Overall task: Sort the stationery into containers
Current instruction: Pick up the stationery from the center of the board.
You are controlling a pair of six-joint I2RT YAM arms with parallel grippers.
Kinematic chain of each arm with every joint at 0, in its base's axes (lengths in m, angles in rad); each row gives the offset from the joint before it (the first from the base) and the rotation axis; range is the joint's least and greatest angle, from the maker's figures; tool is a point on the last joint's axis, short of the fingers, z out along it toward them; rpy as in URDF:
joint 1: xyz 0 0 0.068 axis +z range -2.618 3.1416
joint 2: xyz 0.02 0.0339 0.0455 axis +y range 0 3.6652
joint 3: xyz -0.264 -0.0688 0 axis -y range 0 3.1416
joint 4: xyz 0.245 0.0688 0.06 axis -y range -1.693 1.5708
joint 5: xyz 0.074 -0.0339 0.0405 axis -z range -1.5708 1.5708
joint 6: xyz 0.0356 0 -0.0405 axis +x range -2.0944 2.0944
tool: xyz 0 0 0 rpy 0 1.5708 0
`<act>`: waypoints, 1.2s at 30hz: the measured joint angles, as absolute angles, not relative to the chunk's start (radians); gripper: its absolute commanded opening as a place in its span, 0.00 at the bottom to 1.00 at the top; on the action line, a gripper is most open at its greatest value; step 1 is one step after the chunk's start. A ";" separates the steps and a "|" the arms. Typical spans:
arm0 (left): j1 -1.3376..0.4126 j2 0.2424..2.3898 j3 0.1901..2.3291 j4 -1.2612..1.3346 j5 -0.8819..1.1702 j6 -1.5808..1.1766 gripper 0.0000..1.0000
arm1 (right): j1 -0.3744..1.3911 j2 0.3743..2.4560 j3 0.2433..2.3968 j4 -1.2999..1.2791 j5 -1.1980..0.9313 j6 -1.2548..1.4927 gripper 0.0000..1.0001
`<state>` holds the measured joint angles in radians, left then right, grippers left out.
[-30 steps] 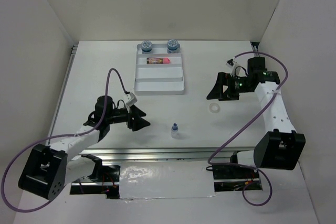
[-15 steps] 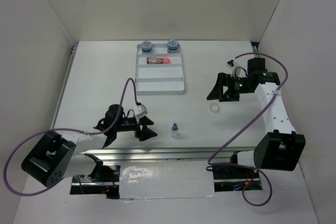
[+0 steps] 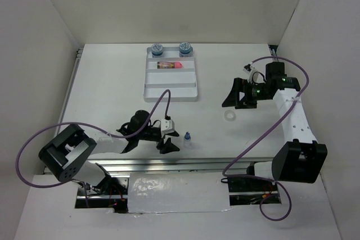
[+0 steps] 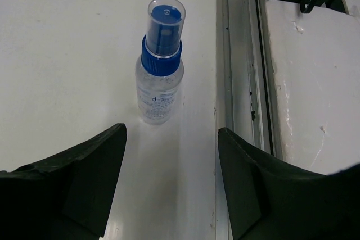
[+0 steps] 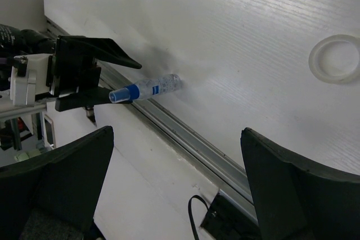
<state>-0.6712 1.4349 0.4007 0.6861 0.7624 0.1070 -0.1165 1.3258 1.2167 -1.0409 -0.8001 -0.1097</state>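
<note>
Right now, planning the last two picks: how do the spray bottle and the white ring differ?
The spray bottle stands upright; the white ring lies flat. The spray bottle is clear with a blue collar; the white ring is plain white. Both sit outside the tray.

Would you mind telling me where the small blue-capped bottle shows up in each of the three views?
Top external: bottle low centre, right of the left gripper.
Left wrist: bottle upper centre, upright, ahead of open jaws.
Right wrist: bottle left of centre.
Shared landmark: the metal rail beside it.
</note>
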 measured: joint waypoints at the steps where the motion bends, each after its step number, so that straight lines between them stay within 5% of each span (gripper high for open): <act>1: -0.678 1.446 0.406 0.687 0.762 0.111 0.78 | -0.118 1.326 1.217 -1.041 -0.800 -0.110 1.00; 21: -0.776 1.565 0.492 0.712 0.683 0.158 0.76 | -0.132 1.326 1.188 -1.040 -0.806 -0.118 1.00; 27: -0.777 1.590 0.532 0.715 0.657 0.157 0.58 | -0.133 1.326 1.187 -1.041 -0.807 -0.126 1.00; 33: -0.776 1.590 0.538 0.699 0.648 0.159 0.23 | -0.142 1.330 1.187 -1.041 -0.812 -0.133 1.00; 36: -0.765 1.582 0.587 0.595 0.637 0.165 0.13 | -0.146 1.331 1.187 -1.042 -0.813 -0.140 1.00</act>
